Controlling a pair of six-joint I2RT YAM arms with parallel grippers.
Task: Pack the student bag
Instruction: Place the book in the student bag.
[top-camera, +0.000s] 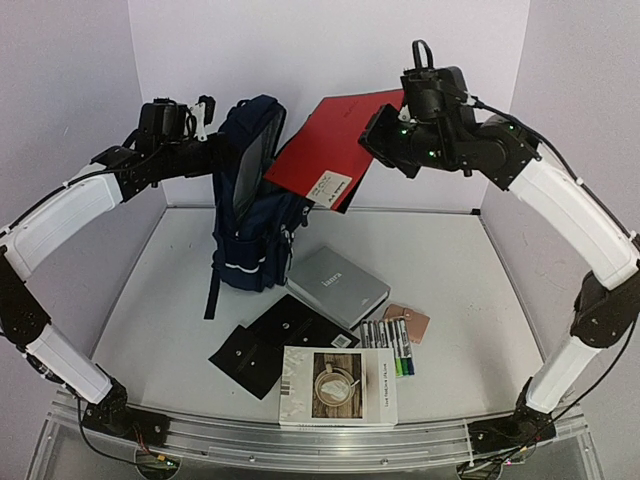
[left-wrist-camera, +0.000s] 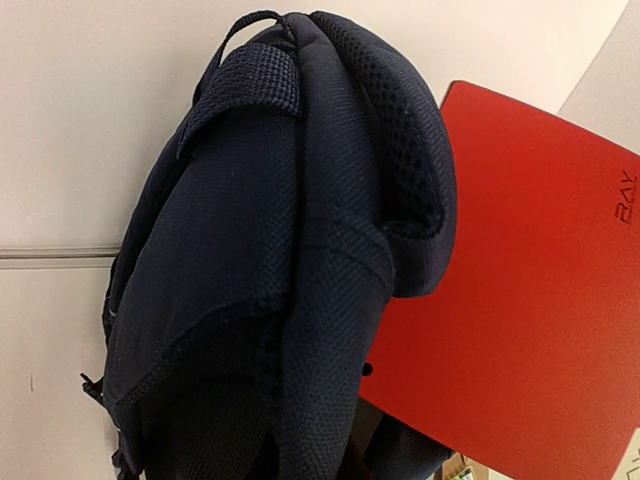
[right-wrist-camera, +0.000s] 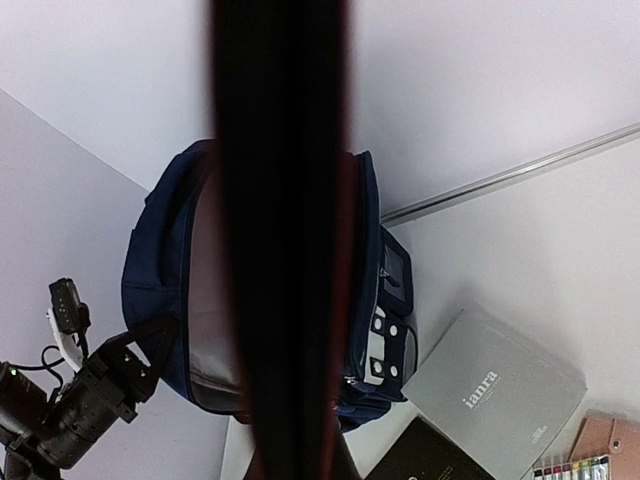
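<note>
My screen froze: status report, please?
Left gripper shut on student bag, upright. Right gripper shut on red folder, beside bag, not inside. Nothing between them.

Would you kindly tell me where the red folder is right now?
In the top view the red folder hangs at upper centre, gripped by the right claw, its left corner at the student bag's open top.

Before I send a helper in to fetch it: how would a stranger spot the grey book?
Start at the navy backpack standing upright at the back of the table. The grey book lies flat just right of its base. It alone has a plain silver-grey cover with small white lettering, unlike the black pouch and the coffee-picture book beside it.
</note>
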